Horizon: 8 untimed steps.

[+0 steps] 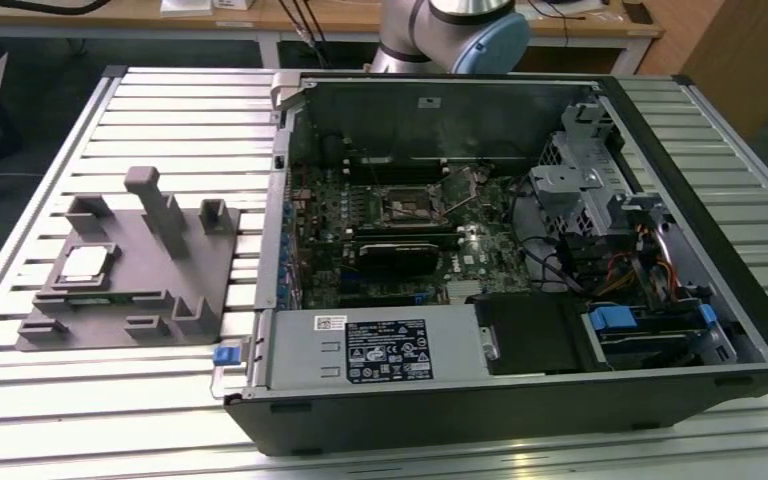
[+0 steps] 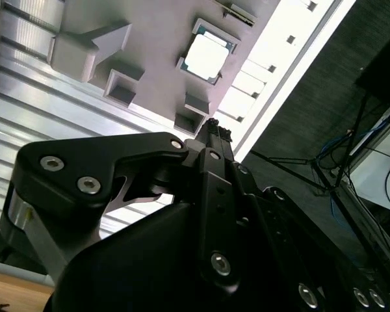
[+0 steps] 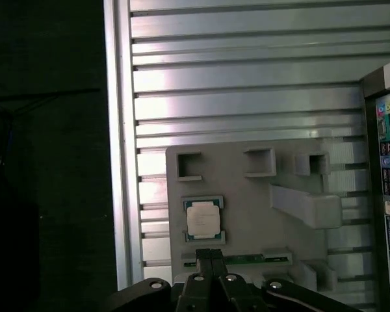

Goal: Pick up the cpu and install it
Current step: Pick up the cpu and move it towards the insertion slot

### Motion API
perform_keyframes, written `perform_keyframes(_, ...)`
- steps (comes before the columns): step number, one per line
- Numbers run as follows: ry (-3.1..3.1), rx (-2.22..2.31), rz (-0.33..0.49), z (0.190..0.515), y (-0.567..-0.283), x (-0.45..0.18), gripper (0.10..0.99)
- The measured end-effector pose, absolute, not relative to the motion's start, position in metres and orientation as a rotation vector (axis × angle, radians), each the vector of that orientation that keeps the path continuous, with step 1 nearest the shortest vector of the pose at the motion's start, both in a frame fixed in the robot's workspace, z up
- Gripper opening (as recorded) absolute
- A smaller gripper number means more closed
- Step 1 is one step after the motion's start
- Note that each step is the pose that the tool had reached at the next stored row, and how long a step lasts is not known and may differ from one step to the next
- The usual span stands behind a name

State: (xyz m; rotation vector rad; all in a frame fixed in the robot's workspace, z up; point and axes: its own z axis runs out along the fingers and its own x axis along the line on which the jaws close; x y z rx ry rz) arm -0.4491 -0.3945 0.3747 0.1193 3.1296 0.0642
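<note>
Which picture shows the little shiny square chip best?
The first wrist view: the cpu faces the camera squarely, whole, in its pocket on the grey fixture. The second wrist view shows it at an angle, washed pale. The exterior view shows it far off, on the exterior view's left.

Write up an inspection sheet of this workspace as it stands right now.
Surface: slatted metal table, carrying a grey fixture and an open computer case.
Job's things: cpu lies flat in a fixture recess, not picked up; black socket frame sits on the board inside the case.
Clutter: nothing seen.
Grippers: gripper shut, holding nothing, above the fixture and apart from the cpu.
Cables: orange and black wires inside the case, at the exterior view's right.
Surroundings: wooden desks behind the table.
</note>
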Motion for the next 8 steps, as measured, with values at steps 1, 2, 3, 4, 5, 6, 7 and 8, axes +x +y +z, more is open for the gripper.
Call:
perform_keyframes(1,3.130,0.119,0.064,0.3740,-0.3945,-0.4491,0.106)
perform_keyframes(2,3.130,0.119,0.064,0.3733,-0.3945,-0.4491,0.106)
perform_keyframes(3,3.130,0.119,0.064,0.3725,-0.3945,-0.4491,0.106)
perform_keyframes(4,3.130,0.119,0.064,0.3717,-0.3945,-0.4491,0.106)
perform_keyframes(5,3.130,0.119,0.064,0.3708,-0.3945,-0.4491,0.106)
perform_keyframes(6,3.130,0.119,0.064,0.3697,-0.3945,-0.4491,0.106)
perform_keyframes(7,3.130,0.119,0.064,0.3687,-0.3945,-0.4491,0.106)
perform_keyframes(8,3.130,0.119,0.064,0.3676,-0.3945,-0.4491,0.106)
